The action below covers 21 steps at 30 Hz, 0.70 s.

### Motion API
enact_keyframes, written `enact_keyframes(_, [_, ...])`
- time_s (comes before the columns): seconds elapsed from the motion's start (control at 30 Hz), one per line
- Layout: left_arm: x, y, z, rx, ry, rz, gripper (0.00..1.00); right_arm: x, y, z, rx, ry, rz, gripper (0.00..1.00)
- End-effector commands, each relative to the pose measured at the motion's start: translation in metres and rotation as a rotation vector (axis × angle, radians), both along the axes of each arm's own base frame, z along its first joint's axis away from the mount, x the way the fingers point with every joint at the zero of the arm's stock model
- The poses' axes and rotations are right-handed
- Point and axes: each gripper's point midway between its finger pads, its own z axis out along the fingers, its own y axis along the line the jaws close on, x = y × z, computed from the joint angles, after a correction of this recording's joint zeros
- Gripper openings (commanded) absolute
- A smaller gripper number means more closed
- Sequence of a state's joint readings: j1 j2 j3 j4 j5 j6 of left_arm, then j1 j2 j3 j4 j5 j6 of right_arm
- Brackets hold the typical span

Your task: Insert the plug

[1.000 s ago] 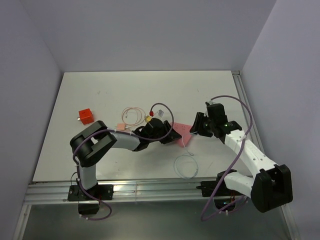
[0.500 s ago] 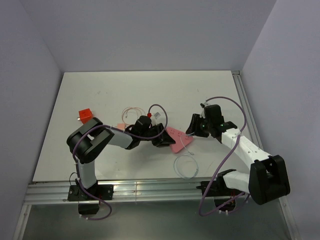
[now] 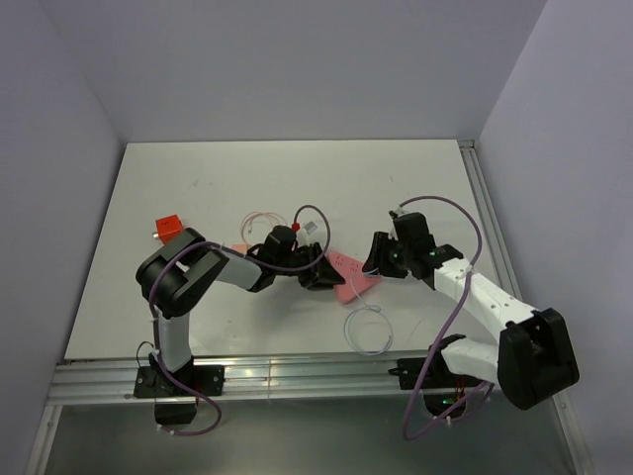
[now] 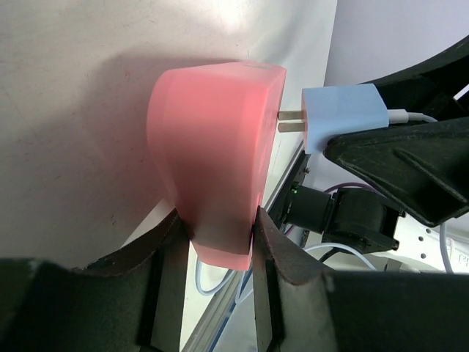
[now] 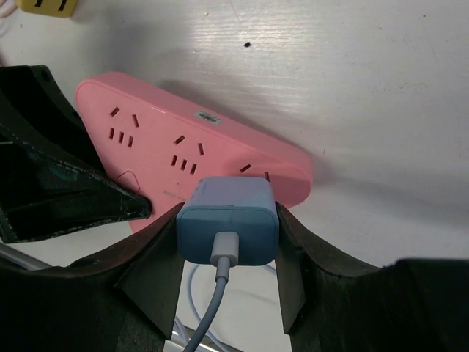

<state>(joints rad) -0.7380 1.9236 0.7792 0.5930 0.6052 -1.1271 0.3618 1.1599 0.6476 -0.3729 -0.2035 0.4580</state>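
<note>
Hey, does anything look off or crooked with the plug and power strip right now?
The blue plug in the right fingers isn't seated: bare prongs show between it and the pink power strip held by the left fingers. Nothing looks damaged.

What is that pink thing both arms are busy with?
A pink power strip, smooth plastic with rounded ends and a row of sockets on its face. It sits on the white table between the arms. The left fingers pinch one end. The blue plug, held by the right fingers, has its two prongs partly in a socket, metal showing.
</note>
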Motion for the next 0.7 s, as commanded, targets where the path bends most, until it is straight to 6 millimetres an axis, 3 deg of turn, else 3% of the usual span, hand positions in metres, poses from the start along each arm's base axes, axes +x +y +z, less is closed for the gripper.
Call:
enact_keyframes(0.0, [-0.036,0.056,-0.090,0.324,0.161,0.024,0.00,0.008,-0.005,0.004,-0.044,-0.022,-0.051,0.00])
enact_keyframes(0.37, [-0.038,0.057,-0.092,0.318,0.174,0.030,0.00,0.002,-0.010,-0.002,-0.071,0.003,-0.100,0.00])
enact_keyframes(0.53, [-0.040,0.058,-0.095,0.316,0.186,0.043,0.00,0.009,-0.010,0.026,-0.045,-0.093,-0.124,0.00])
enact_keyframes(0.67, [-0.040,0.059,-0.097,0.316,0.192,0.053,0.01,0.008,-0.013,0.034,-0.041,-0.106,-0.143,0.00])
